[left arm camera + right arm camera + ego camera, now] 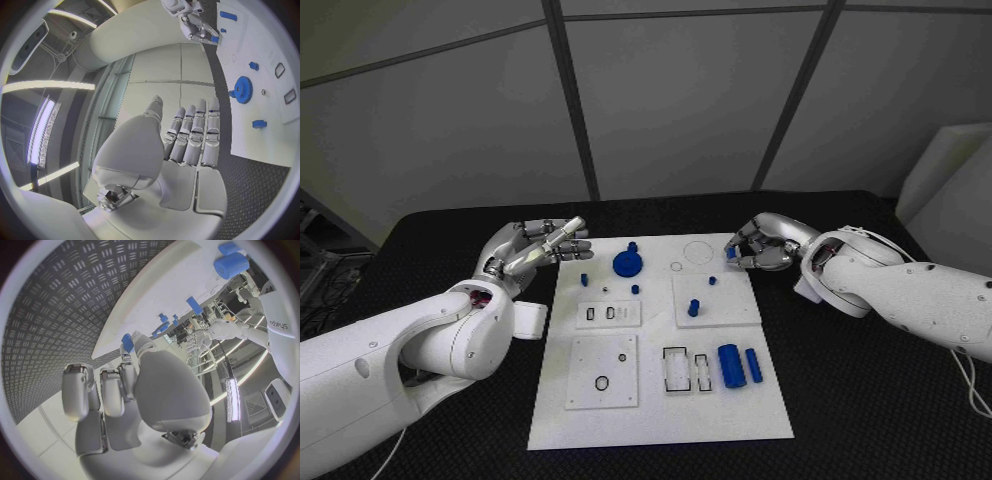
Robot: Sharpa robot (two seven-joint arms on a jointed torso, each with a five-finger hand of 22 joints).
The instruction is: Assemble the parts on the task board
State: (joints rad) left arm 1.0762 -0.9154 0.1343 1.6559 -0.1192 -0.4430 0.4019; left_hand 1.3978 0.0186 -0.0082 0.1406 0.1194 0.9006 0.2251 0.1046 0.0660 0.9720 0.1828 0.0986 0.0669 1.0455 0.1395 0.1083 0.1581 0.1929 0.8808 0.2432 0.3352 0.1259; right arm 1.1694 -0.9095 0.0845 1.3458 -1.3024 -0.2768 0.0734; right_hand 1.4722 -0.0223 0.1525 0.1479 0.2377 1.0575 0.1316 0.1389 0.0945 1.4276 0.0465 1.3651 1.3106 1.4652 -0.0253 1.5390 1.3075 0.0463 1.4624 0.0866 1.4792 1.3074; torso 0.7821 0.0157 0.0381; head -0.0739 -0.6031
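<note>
Pinching a small blue peg [731, 255] between thumb and fingertips, the right silver hand [762, 243] hangs over the far right corner of the white rectangular task board [661, 415]; in the right wrist view the same blue piece [127, 342] sits at the tips of the curled fingers [103, 390], above the board's white edge. The left silver hand [534, 248] holds nothing: its fingers [194, 132] lie straight and side by side, close together, thumb apart, and it hovers just beside the board's far left corner over the black table [444, 225].

On the board, a blue toothed gear wheel [629, 264] stands near the far edge, left of a thin ring outline [698, 252]. A short blue block [584, 279] lies close to the gear, and a small blue stud [635, 289] sits just toward the robot from it. A raised white tile holds a blue pin [692, 307], with another small blue piece [711, 282] near its far edge. Nearer the robot, a thick blue cylinder [728, 363] and a slimmer blue rod [753, 365] lie side by side, just right of a tile with rectangular slots [685, 369]. A further white tile carries a small black ring [602, 384] on the board's left side.
</note>
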